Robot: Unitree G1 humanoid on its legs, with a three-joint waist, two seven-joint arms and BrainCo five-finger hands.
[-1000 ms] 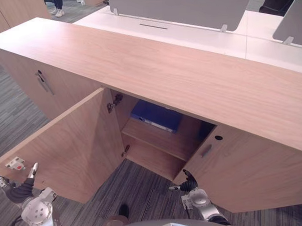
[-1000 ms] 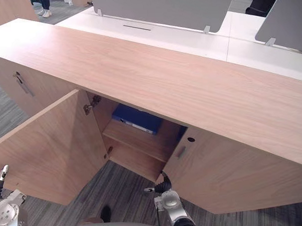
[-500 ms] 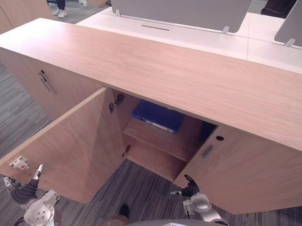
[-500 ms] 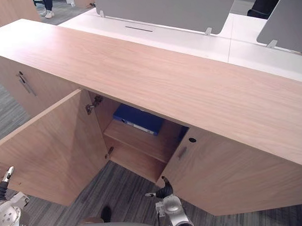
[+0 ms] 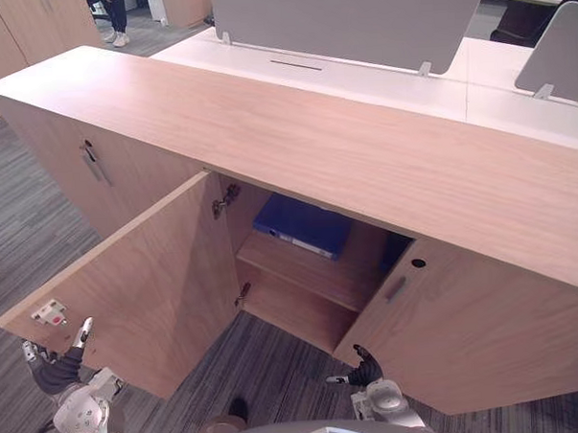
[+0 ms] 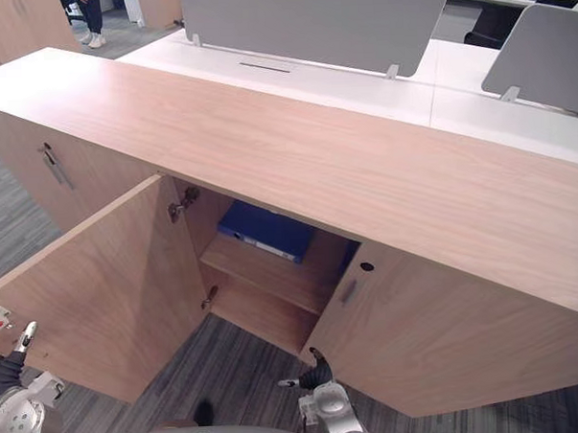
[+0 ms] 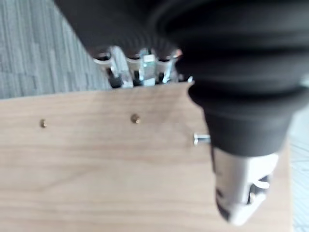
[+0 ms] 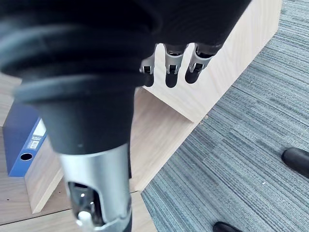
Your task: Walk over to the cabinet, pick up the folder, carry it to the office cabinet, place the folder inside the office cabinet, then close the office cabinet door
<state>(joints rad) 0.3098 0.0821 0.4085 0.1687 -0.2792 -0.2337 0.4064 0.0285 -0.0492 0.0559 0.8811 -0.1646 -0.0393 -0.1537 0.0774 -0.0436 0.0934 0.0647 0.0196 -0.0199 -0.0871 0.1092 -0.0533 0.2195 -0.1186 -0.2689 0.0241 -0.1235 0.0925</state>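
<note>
Folder (image 5: 304, 225) flat on shelf (image 5: 316, 276) inside cabinet (image 5: 363, 156), centre frame, so placing looks done. Left door (image 5: 148, 280) wide open, right door (image 5: 486, 333) shut, closing not done. Left hand (image 5: 61, 370) lower left at left door edge, grip open. Right hand (image 5: 365, 370) bottom centre, relaxed, empty.

Office, plainly: white desks (image 5: 509, 92) behind grey divider screens (image 5: 347, 17), striped grey carpet (image 5: 20, 219), long wooden cabinet (image 5: 295, 130).
</note>
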